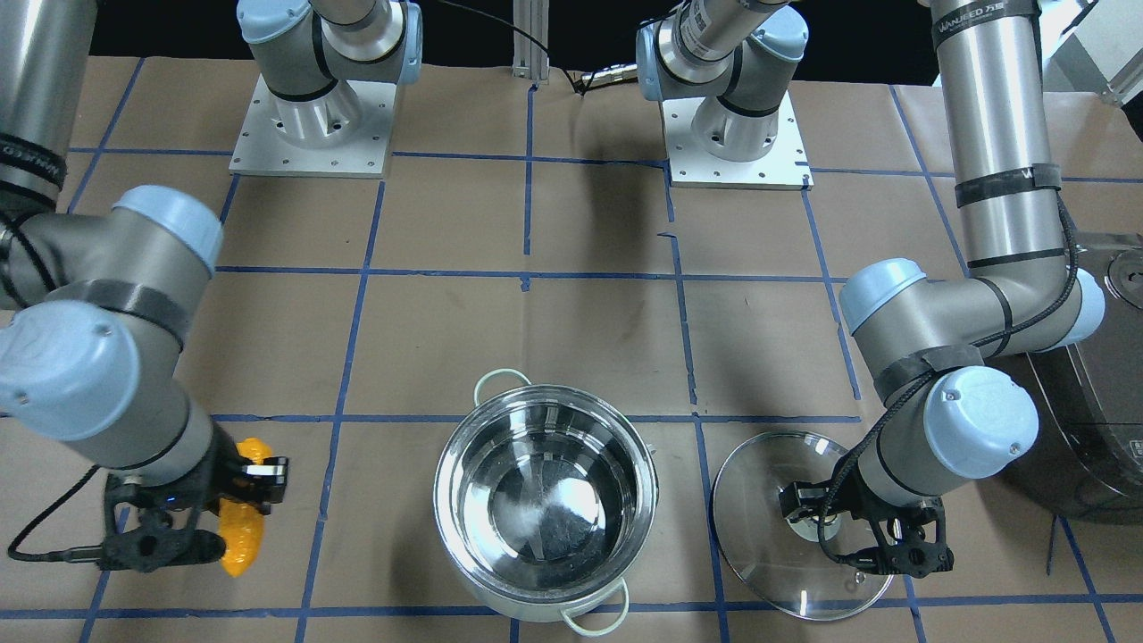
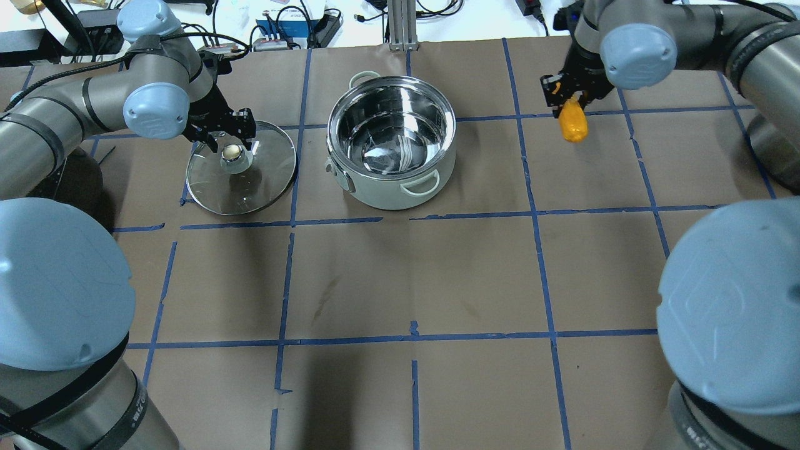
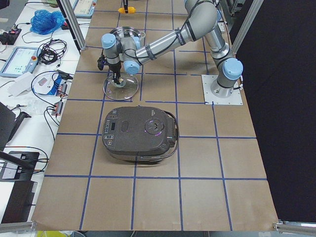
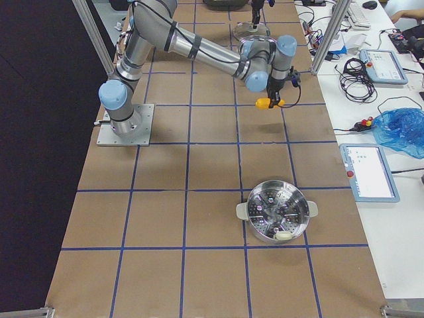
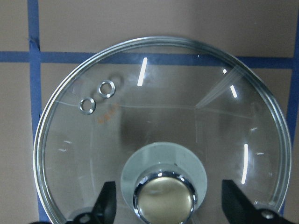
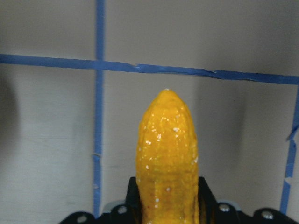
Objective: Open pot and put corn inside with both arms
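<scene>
The shiny steel pot (image 1: 545, 500) stands open and empty on the brown table, also in the overhead view (image 2: 390, 140). Its glass lid (image 2: 240, 181) lies flat on the table beside it, knob (image 5: 164, 198) up. My left gripper (image 2: 231, 134) hangs over the knob, its fingers (image 5: 105, 205) spread on either side without touching it. My right gripper (image 2: 569, 100) is shut on the yellow-orange corn (image 2: 572, 125), on the pot's other side. The corn's tip (image 6: 167, 149) sticks out past the fingers above the table.
A dark grey rice cooker (image 3: 140, 133) sits on my left beyond the lid, close to the left arm's elbow (image 1: 1098, 420). A second steel pot with a steamer insert (image 4: 277, 212) stands far to my right. Blue tape lines grid the table.
</scene>
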Controlling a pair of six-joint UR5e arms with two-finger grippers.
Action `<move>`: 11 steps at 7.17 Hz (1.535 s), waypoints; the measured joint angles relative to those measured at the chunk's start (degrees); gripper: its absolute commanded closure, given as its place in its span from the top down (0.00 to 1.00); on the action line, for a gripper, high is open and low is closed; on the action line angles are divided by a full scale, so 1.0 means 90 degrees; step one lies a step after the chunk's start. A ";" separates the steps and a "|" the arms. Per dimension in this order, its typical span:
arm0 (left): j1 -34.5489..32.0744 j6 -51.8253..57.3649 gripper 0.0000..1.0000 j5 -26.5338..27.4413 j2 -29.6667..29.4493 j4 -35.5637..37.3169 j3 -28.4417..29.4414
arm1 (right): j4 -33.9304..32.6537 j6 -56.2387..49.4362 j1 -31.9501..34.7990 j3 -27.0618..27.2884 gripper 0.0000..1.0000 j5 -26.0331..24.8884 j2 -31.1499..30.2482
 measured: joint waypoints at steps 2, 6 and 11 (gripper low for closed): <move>-0.0030 -0.0085 1.00 0.0018 0.0763 -0.0844 0.0053 | 0.0211 0.1160 0.1165 -0.0746 0.05 -0.0007 0.0145; -0.0210 -0.0326 1.00 -0.0006 0.2744 -0.3324 0.0058 | 0.0244 0.3061 0.2408 -0.2059 0.32 0.0041 0.1490; -0.0365 -0.0329 1.00 0.0152 0.3117 -0.3953 -0.0021 | 0.0417 0.2981 0.2400 -0.1681 1.00 -0.0044 0.1247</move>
